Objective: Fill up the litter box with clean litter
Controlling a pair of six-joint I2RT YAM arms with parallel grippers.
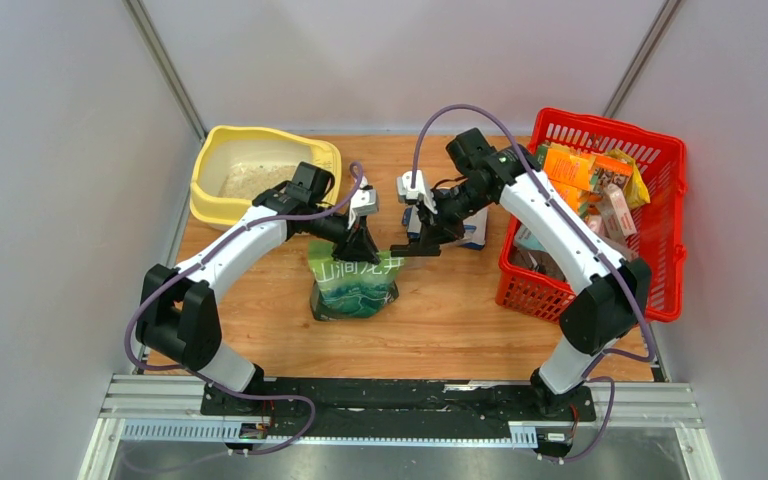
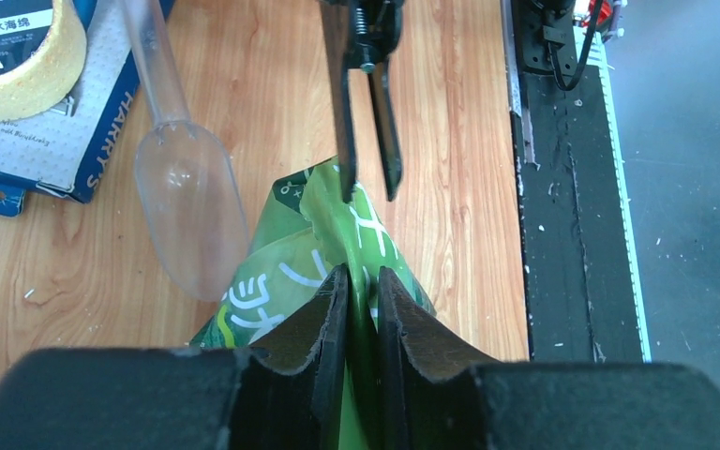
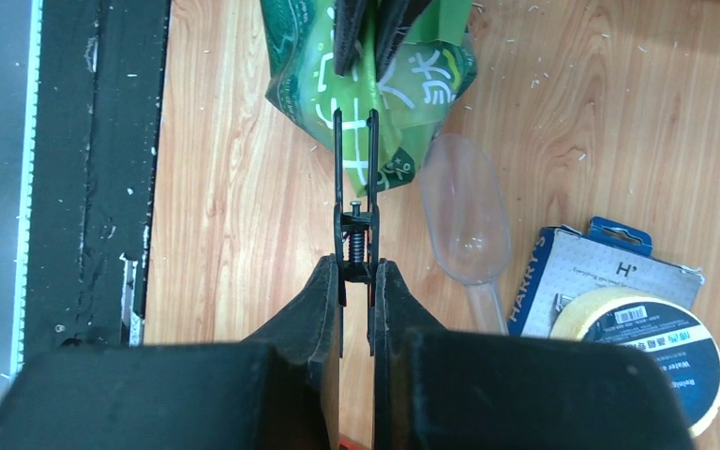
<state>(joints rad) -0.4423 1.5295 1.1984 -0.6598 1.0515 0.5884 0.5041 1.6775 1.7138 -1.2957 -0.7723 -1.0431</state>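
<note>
Left claw (image 2: 363, 281): closed on the top seam of the clean litter pouch (image 2: 281, 281) below it.
Right claw (image 3: 356, 272): clamps black snips (image 3: 356, 220), tips at the pouch corner.
Handling: we judge it soft, bottom-heavy; hold the seam.

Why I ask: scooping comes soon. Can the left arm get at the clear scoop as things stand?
Probably not yet: the left tool is pinched on the green pouch and would have to let go first. Otherwise the way looks free: the clear scoop lies uncovered on the table beside the pouch.
</note>
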